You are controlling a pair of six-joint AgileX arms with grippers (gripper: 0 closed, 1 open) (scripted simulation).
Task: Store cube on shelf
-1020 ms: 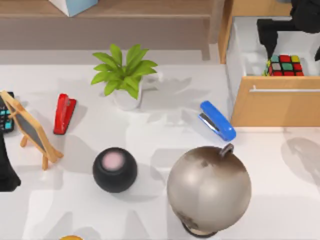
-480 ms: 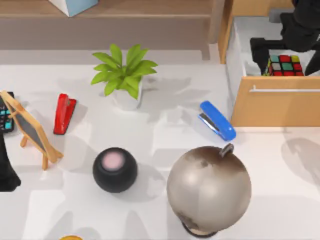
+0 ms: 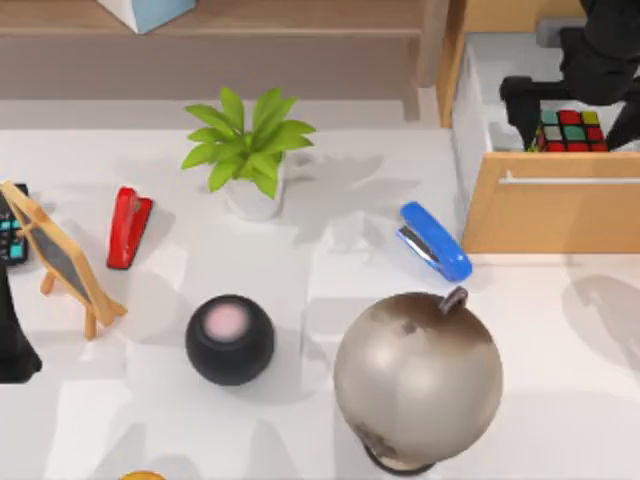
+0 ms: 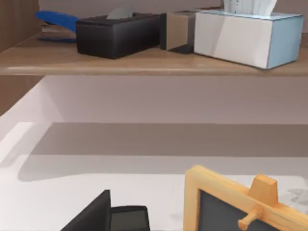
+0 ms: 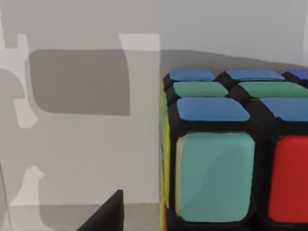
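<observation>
reaching into the open drawer (image 3: 545, 205) at top right, right gripper (image 3: 570, 100) poised over the cube (image 3: 570, 131), fingers spread wide, one (image 3: 520, 100) just left of it. best to centre over the cube, sink until both fingers straddle it, close squarely on opposite faces, then lift clear of the drawer front before heading to the shelf (image 3: 250, 18). left arm parked at left edge.
</observation>
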